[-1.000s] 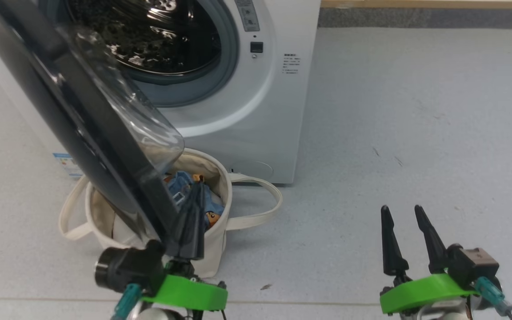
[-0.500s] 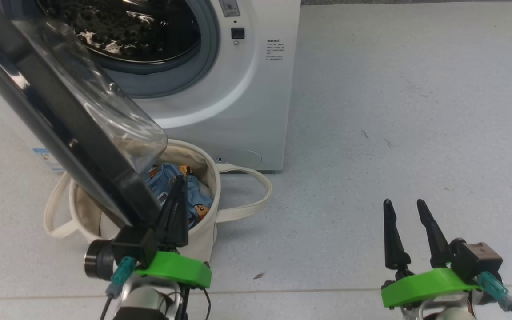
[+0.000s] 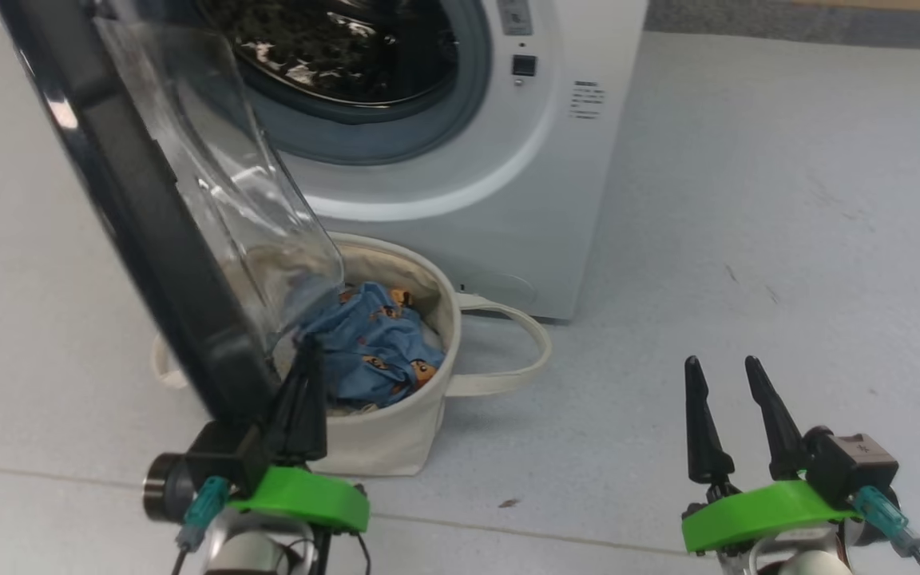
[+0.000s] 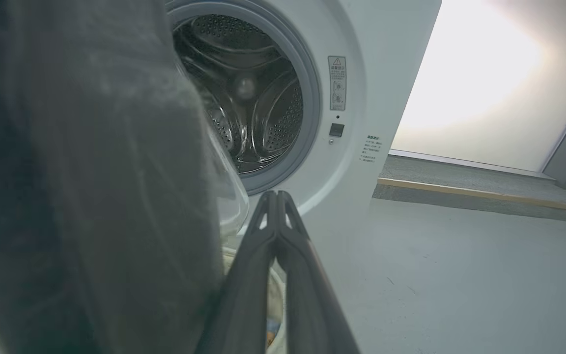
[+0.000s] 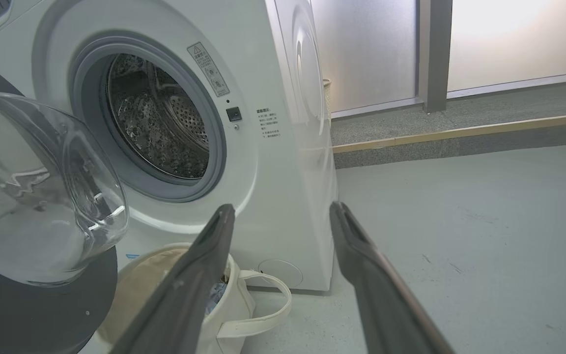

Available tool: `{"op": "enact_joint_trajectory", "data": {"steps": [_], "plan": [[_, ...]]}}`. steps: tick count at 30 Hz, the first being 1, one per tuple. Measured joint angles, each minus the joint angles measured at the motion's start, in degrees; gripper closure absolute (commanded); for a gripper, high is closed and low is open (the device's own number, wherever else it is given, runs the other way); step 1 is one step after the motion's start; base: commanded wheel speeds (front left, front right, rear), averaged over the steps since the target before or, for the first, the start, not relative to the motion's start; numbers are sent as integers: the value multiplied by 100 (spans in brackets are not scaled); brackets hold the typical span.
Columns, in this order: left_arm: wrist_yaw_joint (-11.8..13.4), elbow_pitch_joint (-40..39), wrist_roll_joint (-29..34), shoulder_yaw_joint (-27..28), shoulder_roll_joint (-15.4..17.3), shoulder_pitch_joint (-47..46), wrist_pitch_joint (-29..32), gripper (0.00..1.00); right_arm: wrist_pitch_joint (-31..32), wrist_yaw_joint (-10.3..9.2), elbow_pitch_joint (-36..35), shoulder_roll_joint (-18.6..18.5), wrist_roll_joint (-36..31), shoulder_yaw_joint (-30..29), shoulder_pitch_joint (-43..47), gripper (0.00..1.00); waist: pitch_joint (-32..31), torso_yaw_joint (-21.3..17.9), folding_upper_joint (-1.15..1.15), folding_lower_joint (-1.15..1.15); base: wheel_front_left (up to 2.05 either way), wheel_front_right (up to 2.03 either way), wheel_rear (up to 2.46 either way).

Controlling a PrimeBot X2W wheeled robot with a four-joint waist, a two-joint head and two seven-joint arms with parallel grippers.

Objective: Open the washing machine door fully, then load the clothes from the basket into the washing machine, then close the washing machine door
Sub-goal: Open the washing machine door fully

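- Head view: one washing machine (image 3: pixel 500 192) is shown standing on the floor (image 3: pixel 747 200). Its single washing machine door (image 3: pixel 148 239) is swung out edge-on, slanting from the upper left down to the left hand (image 3: pixel 308 355).
- The left hand is clenched with nothing between its fingers, just beside the door's lower rim. Whether it touches the rim cannot be told.
- One basket (image 3: pixel 396 439) is set on the floor at the machine's front. The clothes (image 3: pixel 372 343), one blue bundle, lie inside it, directly beyond the left fingertips.
- The left hand is judged much the nearer. The right hand (image 3: pixel 722 367) is released and empty, well apart to the right.
- Left wrist view: two fingers pressed together are aimed toward the open drum (image 4: pixel 248 98), with the door's dark face close on their left.
- Right wrist view: two fingers are spread with nothing held, and the basket is partly overhung by the door.
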Motion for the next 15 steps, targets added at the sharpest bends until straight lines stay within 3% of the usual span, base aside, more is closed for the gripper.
{"op": "enact_joint_trajectory", "data": {"steps": [15], "plan": [[31,-22,9,896,38,370,0,100,0,0,123,0,-69,52,144,0,-104,1131,0,0,0,0,0]]}}
